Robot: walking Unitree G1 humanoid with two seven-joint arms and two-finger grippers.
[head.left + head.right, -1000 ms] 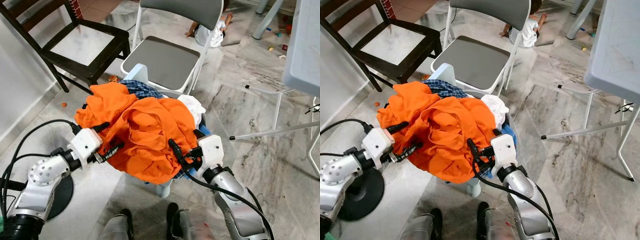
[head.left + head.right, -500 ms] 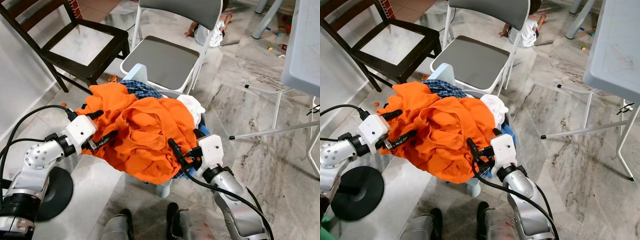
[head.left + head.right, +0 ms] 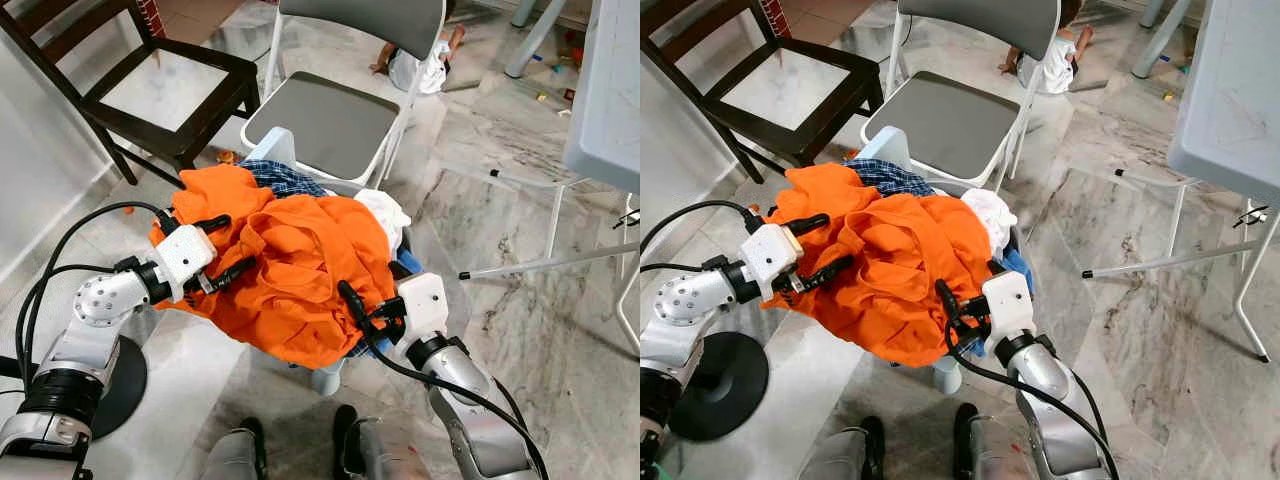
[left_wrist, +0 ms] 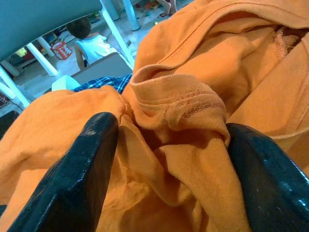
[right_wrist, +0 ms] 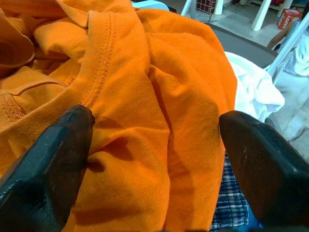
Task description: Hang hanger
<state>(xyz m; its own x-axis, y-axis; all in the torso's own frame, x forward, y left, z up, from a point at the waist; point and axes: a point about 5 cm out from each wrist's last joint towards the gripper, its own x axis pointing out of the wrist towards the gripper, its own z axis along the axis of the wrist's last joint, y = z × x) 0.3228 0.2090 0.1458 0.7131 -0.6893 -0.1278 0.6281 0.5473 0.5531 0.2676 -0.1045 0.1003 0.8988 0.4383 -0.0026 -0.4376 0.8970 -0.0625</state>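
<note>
Below us, a heap of clothes sits on a small light-blue stool (image 3: 322, 377), and most of what we see of it is an orange garment (image 3: 290, 270) draped over the top. Under the orange cloth we can make out a blue plaid piece (image 3: 283, 178) at the far side and a white cloth (image 3: 386, 212) toward our right. We cannot make out a hanger among the clothes.

Our left gripper (image 3: 228, 250) is at the left side of the heap, fingers spread wide — in the left wrist view both black fingers (image 4: 79, 181) press into folds of the orange fabric, with a bunched seam between them. Our right gripper (image 3: 362, 303) is at the near right edge of the pile, also spread wide, its fingers (image 5: 46, 159) resting against the orange cloth beside a collar seam.

Beyond the heap stand a grey folding chair (image 3: 325, 120) and a dark wooden chair (image 3: 150, 85) on the marble floor (image 3: 500, 270). A white table (image 3: 608, 95) is at our right, and a person (image 3: 420, 65) sits on the floor far off.
</note>
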